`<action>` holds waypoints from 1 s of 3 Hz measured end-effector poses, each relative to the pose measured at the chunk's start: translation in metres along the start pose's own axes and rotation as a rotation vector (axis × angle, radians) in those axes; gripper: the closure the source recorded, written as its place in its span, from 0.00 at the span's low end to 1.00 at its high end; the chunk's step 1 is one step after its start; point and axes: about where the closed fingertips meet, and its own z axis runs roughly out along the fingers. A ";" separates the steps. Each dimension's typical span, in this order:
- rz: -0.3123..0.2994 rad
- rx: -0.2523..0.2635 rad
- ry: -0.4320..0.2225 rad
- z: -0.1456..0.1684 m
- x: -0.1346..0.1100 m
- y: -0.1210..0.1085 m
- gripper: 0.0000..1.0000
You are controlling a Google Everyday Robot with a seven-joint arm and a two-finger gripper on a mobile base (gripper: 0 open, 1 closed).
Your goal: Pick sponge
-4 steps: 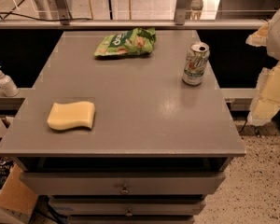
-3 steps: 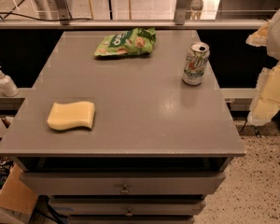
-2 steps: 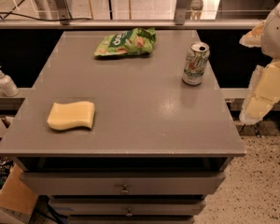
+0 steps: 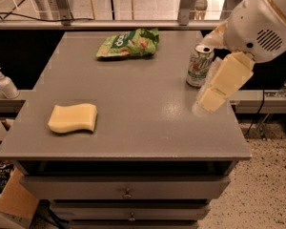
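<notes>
The sponge (image 4: 73, 118) is a pale yellow foam block with wavy sides. It lies flat near the front left corner of the grey table (image 4: 143, 94). My gripper (image 4: 210, 100) hangs from the white arm at the upper right. It is over the table's right side, just in front of the soda can (image 4: 199, 66) and far to the right of the sponge. It holds nothing that I can see.
A green snack bag (image 4: 128, 43) lies at the back middle of the table. The soda can stands upright at the back right. A soap dispenser (image 4: 5, 83) stands on a ledge to the left. Drawers (image 4: 127, 193) are below the tabletop.
My arm and gripper have swung left, from beside the table's right edge to over its right side near the can. The sponge, can and bag have not moved.
</notes>
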 end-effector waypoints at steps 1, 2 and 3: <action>0.009 -0.046 -0.118 0.025 -0.047 0.015 0.00; 0.055 -0.101 -0.188 0.050 -0.081 0.048 0.00; 0.055 -0.101 -0.188 0.050 -0.081 0.048 0.00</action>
